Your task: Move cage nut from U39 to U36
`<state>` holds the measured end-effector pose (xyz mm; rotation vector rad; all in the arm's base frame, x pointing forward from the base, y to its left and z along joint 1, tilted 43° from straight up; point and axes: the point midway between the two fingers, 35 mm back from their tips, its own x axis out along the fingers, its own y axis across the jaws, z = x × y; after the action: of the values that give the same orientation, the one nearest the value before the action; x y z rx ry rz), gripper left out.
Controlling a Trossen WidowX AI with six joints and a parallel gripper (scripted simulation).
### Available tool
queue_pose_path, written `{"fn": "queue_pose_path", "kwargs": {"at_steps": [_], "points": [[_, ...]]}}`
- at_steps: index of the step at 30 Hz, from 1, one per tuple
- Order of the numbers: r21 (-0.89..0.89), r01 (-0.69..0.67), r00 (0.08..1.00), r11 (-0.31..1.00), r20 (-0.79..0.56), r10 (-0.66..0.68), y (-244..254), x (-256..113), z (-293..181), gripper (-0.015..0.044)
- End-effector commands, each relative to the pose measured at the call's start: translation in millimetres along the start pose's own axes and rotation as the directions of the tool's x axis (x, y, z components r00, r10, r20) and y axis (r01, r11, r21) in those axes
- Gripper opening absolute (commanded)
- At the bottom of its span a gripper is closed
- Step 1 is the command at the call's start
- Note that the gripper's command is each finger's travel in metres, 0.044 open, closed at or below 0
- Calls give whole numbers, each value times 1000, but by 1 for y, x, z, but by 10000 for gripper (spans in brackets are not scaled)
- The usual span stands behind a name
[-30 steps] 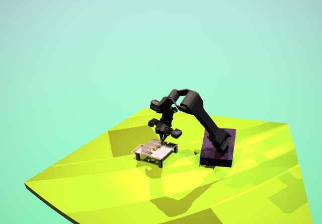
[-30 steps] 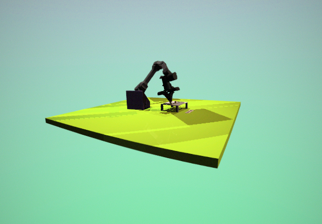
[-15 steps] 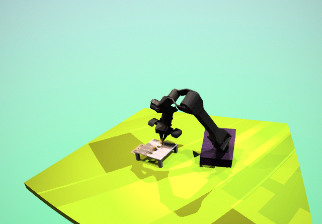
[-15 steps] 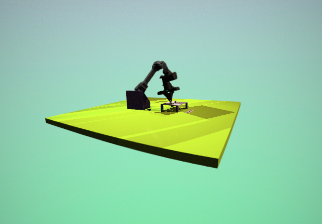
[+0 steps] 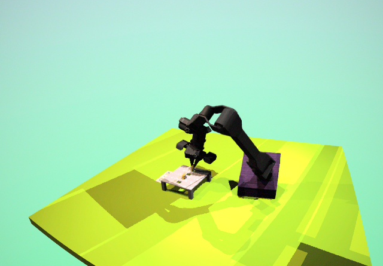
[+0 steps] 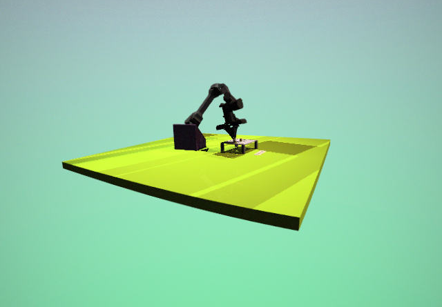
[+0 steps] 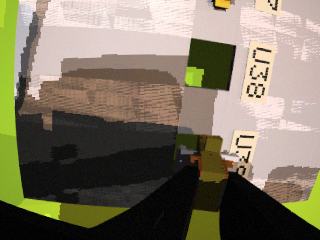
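the cage nut [image 7: 212,162] is right at the u39 hole of the rail plate [image 5: 181,176] [image 6: 246,141] [image 7: 125,45], pinched by the gripper [image 5: 192,168] [image 6: 235,139] [image 7: 208,180]! along the rail plate sits the square u38 hole [image 7: 211,65], then the other nut [image 5: 184,176] [image 7: 221,4]; beside the rail plate, well apart, stands the purple base block [image 5: 244,183] [image 6: 184,138].

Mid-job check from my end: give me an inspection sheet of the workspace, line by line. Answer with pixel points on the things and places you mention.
Surface: yellow-green table [image 5: 108,241] [image 6: 178,185], patchy shadows.
Job's things: pale rail plate [image 5: 173,176] [image 7: 295,100] on legs; a cage nut at the U39 label [image 7: 212,162]; other nut [image 5: 184,176] [image 7: 221,4] near the next label past U38; U38 hole [image 7: 215,62] empty.
Clutter: pale labelled strip beside the plate [image 6: 260,152].
Hand [image 5: 192,168] [image 6: 235,139] [image 7: 208,180]: shut on the cage nut.
Cables: nothing seen.
Surroundings: plain blue-green backdrop.
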<state>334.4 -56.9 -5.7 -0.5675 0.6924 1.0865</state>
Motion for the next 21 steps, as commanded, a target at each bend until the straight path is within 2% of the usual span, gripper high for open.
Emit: {"fn": "queue_pose_path", "kwargs": {"at_steps": [1, 21], "points": [[-3, -4, 1000, 1000, -3, 4, 0, 0, -1, 28], [-3, -9, 1000, 1000, -4, 9, 0, -1, -1, 28]]}}
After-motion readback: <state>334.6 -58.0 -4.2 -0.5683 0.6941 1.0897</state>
